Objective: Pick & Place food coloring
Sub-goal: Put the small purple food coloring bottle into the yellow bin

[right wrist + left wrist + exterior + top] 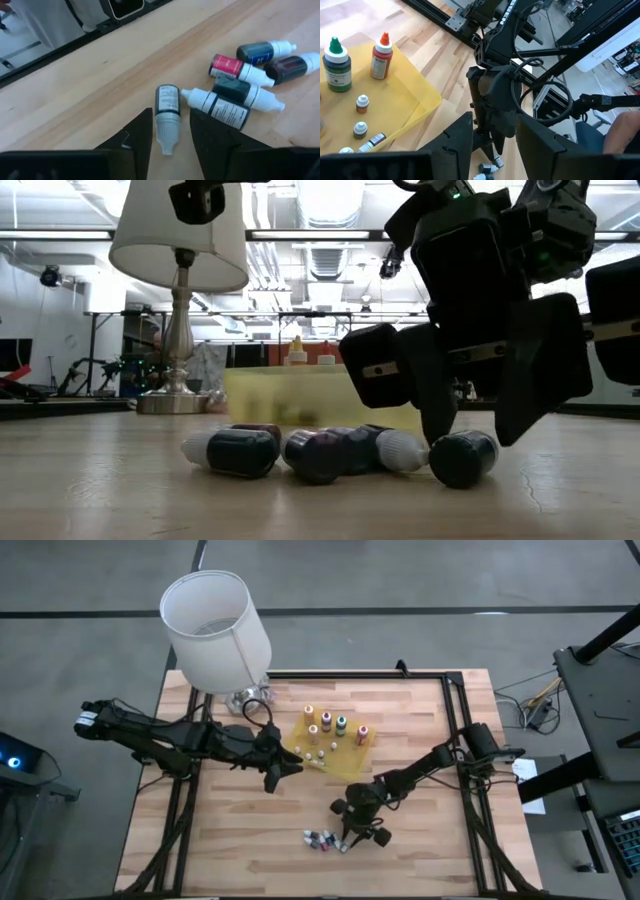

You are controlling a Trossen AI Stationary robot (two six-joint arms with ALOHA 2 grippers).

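Right pincer (170,131) is down at the near edge of the table (420,850), fingers straddling one small vial (167,117) with a white cap lying flat on the wood; can't tell whether they've clamped on it or only bracket it. The other loose vials (255,67) lie in a cluster just beside it, some touching each other. Yellow tray (352,762) sits mid-table with the bigger squeeze bottles (341,726) standing upright in it, plus a few tiny vials (361,116). Left pincer (283,766) hangs at the tray's left edge, fingers apart, nothing between them. White-shaded lamp (215,630) stands at the far left corner.
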